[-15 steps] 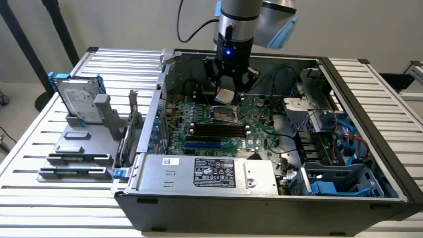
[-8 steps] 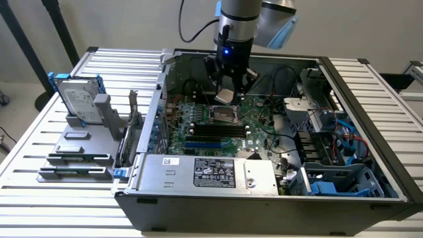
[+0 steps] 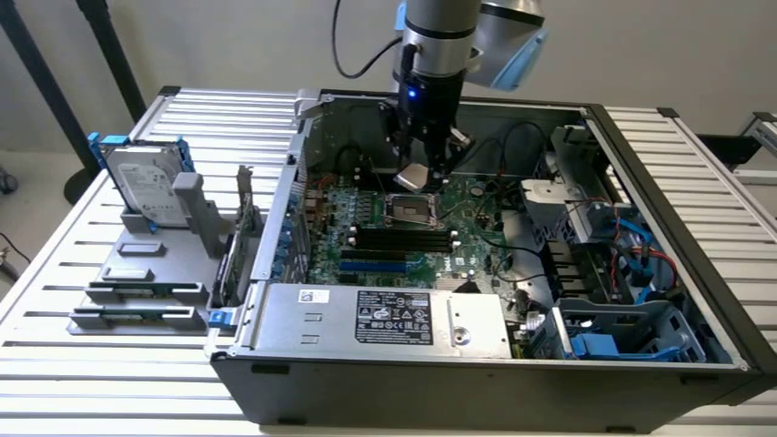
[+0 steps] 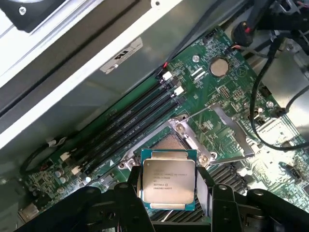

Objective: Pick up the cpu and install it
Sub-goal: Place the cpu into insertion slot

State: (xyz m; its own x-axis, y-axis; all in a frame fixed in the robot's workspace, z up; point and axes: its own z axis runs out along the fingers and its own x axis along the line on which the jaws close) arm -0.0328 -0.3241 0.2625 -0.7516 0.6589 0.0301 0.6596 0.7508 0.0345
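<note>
A: Where was the cpu (image 4: 168, 179)?
B: Your hand (image 4: 169, 191) pinched it by two opposite edges, hanging over the open socket (image 3: 413, 211), which lay at six o'clock from it in the exterior view.
A: Advice?
B: You needed it level, squared to the socket frame, lowered without sliding.

Slatted table (image 3: 73, 364), computer case (image 3: 486, 387), grey fixture (image 3: 140, 305)

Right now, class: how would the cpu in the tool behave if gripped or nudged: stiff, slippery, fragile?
Probably stiff: the cpu is a flat plate held by its edges in the tool. Its smooth metal top looks slippery. Its thin green rim seems fragile.
</note>
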